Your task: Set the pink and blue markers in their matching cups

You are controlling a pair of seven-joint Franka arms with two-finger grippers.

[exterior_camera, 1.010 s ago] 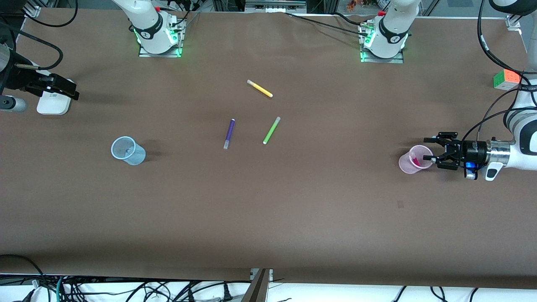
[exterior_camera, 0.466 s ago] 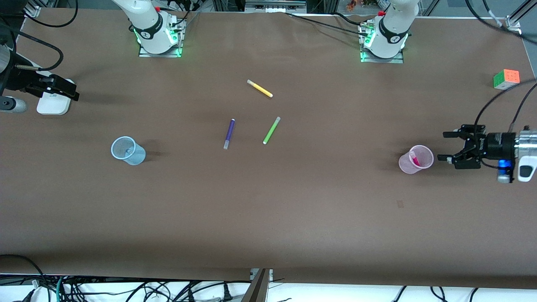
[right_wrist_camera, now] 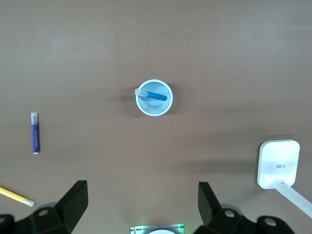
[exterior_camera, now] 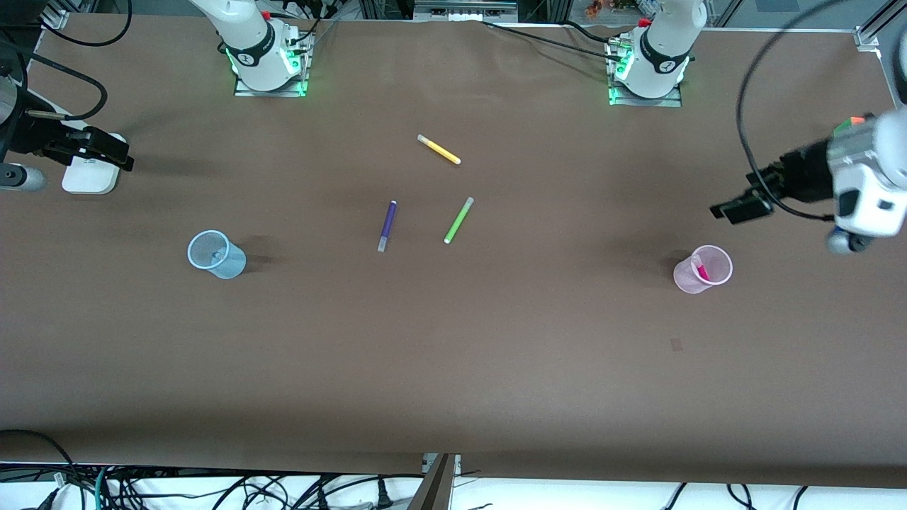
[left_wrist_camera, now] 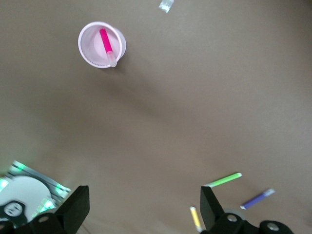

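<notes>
The pale pink cup point(exterior_camera: 703, 269) stands upright toward the left arm's end of the table with the pink marker point(exterior_camera: 700, 270) leaning inside it. Both show in the left wrist view, cup point(left_wrist_camera: 87, 51) and marker point(left_wrist_camera: 106, 45). The pale blue cup point(exterior_camera: 215, 254) stands toward the right arm's end. In the right wrist view the blue cup point(right_wrist_camera: 154, 108) holds the blue marker point(right_wrist_camera: 156, 95). My left gripper point(exterior_camera: 740, 205) is open and empty, up in the air over bare table beside the pink cup. My right gripper point(exterior_camera: 122, 152) is open and empty and waits over a white device.
A dark purple pen point(exterior_camera: 386, 225), a lime green pen point(exterior_camera: 458, 220) and a yellow pen point(exterior_camera: 438, 149) lie mid-table. The white device point(exterior_camera: 88, 173) sits at the right arm's end. A colour cube point(exterior_camera: 844, 127) peeks out from under the left arm.
My left gripper has drawn back from the pink cup and risen, staying open. The pink marker stays in the cup. The right arm has not moved.
</notes>
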